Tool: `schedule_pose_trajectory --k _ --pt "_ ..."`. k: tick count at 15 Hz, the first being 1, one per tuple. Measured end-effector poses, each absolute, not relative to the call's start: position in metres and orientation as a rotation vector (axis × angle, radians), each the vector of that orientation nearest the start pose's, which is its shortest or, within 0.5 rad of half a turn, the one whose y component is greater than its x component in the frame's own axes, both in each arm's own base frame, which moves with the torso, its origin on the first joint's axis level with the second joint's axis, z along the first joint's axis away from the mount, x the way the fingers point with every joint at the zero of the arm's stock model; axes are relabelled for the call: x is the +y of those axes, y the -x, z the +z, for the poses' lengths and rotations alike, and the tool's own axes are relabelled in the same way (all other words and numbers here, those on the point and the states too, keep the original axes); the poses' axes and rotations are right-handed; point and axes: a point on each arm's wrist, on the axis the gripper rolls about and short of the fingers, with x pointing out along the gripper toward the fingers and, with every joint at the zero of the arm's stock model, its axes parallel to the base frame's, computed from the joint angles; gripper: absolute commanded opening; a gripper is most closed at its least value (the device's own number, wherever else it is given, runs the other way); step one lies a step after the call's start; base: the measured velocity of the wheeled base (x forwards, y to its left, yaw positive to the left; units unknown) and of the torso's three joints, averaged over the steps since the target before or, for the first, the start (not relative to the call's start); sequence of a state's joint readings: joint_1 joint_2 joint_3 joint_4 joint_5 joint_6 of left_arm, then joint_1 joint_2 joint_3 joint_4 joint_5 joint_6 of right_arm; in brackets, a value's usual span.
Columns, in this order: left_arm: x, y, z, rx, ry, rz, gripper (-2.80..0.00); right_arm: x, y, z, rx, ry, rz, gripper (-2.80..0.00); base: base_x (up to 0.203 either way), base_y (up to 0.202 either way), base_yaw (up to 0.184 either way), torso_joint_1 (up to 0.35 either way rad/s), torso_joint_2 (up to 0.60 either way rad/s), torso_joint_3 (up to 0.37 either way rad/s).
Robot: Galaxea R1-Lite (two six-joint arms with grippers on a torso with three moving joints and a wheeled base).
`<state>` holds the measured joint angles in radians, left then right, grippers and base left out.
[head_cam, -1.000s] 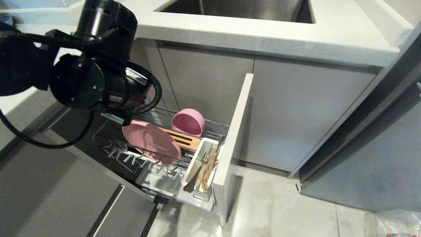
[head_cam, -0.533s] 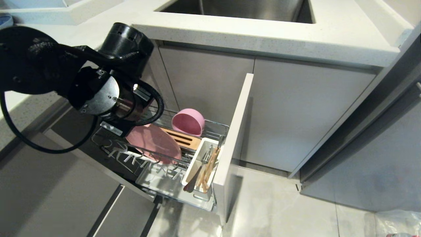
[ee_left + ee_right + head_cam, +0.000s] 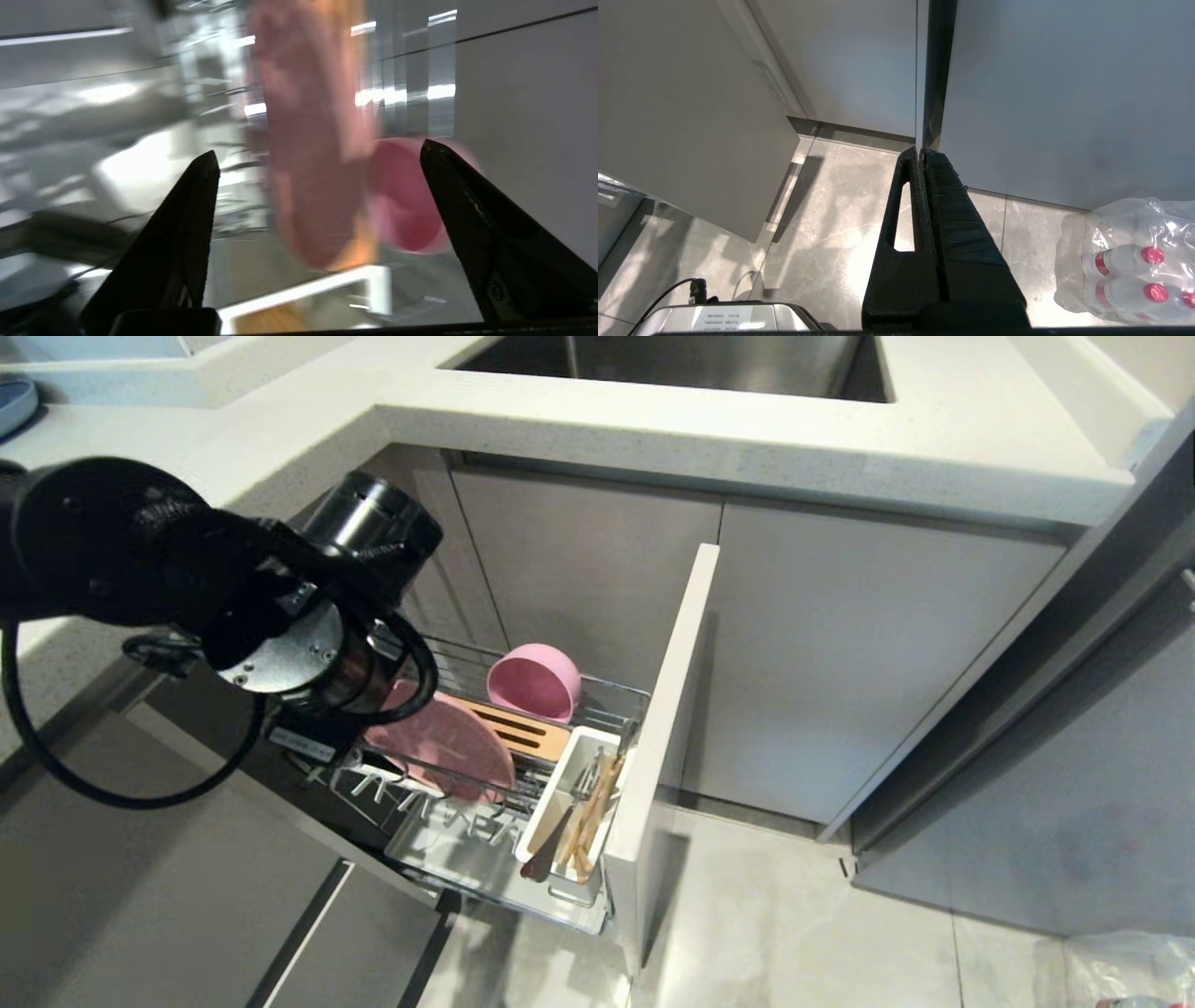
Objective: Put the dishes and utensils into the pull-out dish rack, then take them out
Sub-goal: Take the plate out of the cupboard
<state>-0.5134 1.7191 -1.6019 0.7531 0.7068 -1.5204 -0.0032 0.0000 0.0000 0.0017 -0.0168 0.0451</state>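
Presently, item one: left gripper, fingers spread wide and empty, hanging at the rear end of the pull-out dish rack, just beside the plate.

Item two: plate, matte pink, standing on edge in the wire slots along the rack's left side, free of the fingers. Seen edge-on between the spread fingers in the left wrist view, with daylight on both sides.

Item three: bowl, pink, tipped on its side at the rack's back corner, beside the slotted wooden strip.

Item four: chopsticks and fork, lying slanted in the white caddy at the rack's front corner, against the front panel.

Item five: right gripper, fingers pressed together, parked over the floor well away from the rack.

Handling note: loading appears complete and the plate looks the likely first piece out. Centre the rim between the fingers, clamp only once both sit clear of the wires, then lift straight along the slot.
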Motion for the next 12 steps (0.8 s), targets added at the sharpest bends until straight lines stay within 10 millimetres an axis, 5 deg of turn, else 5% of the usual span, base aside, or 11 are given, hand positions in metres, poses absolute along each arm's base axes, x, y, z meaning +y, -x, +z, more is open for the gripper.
schedule_pose_trajectory --k 3,12 --pt "-0.133 -0.256 0.310 0.340 1.004 0.578 0.00 0.000 0.023 0.075 0.001 -0.046 -0.020 -2.80 0.000 0.000 0.000 0.000 0.00 0.000" --pt "-0.133 -0.278 0.278 0.457 0.964 0.636 0.00 0.000 0.023 0.075 0.001 -0.046 -0.020 -2.80 0.000 0.000 0.000 0.000 0.00 0.000"
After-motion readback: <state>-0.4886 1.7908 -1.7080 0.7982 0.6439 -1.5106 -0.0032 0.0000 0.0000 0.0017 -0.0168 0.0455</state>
